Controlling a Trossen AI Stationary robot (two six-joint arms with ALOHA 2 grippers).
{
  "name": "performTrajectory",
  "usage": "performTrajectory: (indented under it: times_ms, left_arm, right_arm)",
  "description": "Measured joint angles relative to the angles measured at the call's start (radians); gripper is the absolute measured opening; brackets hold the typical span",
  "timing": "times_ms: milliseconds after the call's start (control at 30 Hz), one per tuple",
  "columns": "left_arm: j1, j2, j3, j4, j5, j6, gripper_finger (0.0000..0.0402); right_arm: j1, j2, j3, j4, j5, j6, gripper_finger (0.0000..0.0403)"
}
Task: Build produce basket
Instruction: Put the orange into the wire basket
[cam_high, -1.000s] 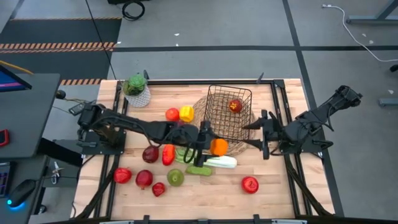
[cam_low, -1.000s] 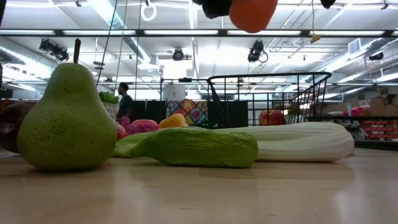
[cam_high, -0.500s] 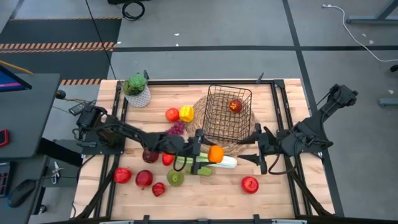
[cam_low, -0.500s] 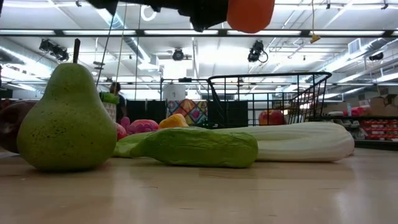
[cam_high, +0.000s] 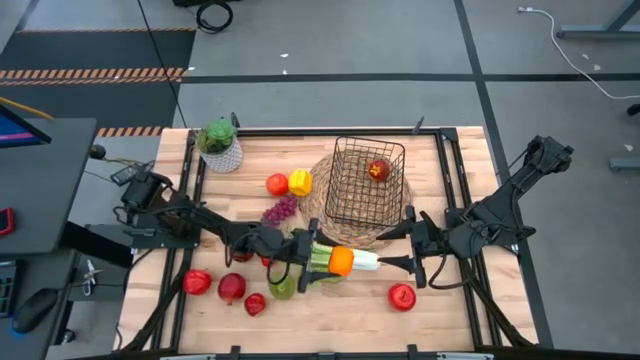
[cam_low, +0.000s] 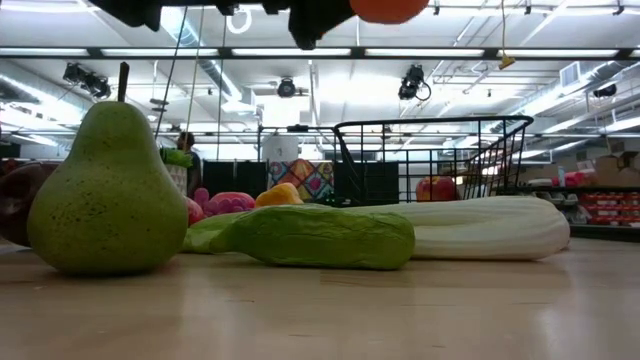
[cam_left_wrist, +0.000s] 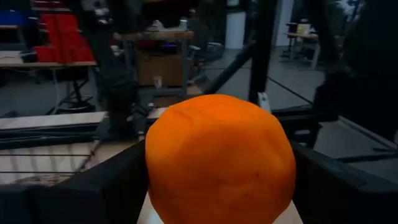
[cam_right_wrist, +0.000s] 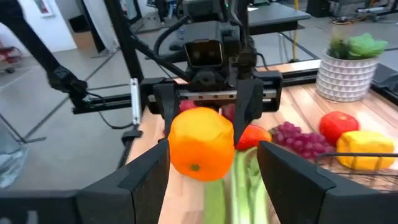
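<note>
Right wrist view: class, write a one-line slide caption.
Left claw presents an orange in front of the open right claw's fingers.

In the low view the orange (cam_low: 388, 9) is cut off by the upper edge, and the left gripper (cam_low: 320, 15) holding it is seen only as a dark shape there. In the left wrist view the orange (cam_left_wrist: 219, 158) is cut off at the bottom and hides most of the desk beyond that gripper. From above, the leek (cam_high: 350, 259) below the left gripper (cam_high: 333, 262) is partly hidden by the orange, and the pear (cam_high: 281, 287) is partly covered by the arm. In the right wrist view the leek (cam_right_wrist: 239, 186) is partly hidden behind the orange.
</note>
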Motion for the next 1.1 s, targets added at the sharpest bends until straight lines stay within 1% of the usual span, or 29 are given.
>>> performTrajectory:
  times_ms: [233,533,867,967,1033,1100]
  left_arm:
    - [-0.046,0.0,0.0,0.01,0.0,-0.023,0.0328]
    - [-0.064,0.0,0.0,0.026,0.0,-0.088,0.0328]
    - [-0.095,0.0,0.0,0.024,-0.015,-0.107,0.0328]
    - [-0.106,0.0,0.0,0.006,-0.049,-0.095,0.0328]
    - [-0.106,0.0,0.0,-0.034,-0.103,-0.089,0.0328]
    - [-0.105,0.0,0.0,-0.087,-0.183,-0.066,0.0328]
  right_arm:
    - [0.047,0.012,0.0,0.082,0.0,-0.011,0.0247]
    - [0.093,0.036,0.0,0.144,0.007,-0.03,0.0247]
    - [0.097,0.075,0.0,0.188,0.01,-0.029,0.0247]
    - [0.096,0.075,0.0,0.188,0.01,-0.029,0.0247]
    - [0.097,0.075,0.0,0.188,0.01,-0.029,0.0247]
    - [0.097,0.075,0.0,0.188,0.01,-0.029,0.0247]
